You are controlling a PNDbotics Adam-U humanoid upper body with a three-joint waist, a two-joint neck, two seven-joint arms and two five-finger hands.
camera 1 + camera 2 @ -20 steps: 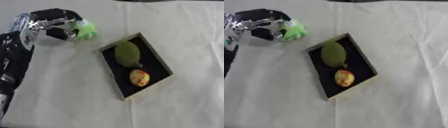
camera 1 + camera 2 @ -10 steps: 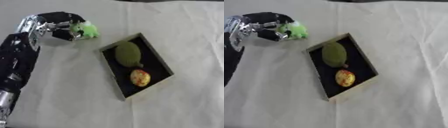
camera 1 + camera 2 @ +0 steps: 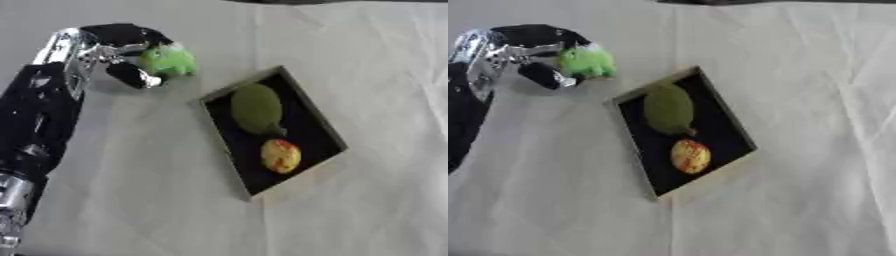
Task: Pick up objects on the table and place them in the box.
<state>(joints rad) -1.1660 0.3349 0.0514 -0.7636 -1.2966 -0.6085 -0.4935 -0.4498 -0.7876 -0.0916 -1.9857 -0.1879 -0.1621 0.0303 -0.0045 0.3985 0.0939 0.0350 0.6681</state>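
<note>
Left hand open at green toy, far left of box; likely light, squashy; best held round body.

Bright green toy — black-lined box, olive fruit, red-yellow fruit, white cloth

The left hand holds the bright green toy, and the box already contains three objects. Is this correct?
Not quite: the box contains two objects, an olive-green fruit and a yellow-red one, as the left eye view shows. The left hand does not hold the green toy.
</note>
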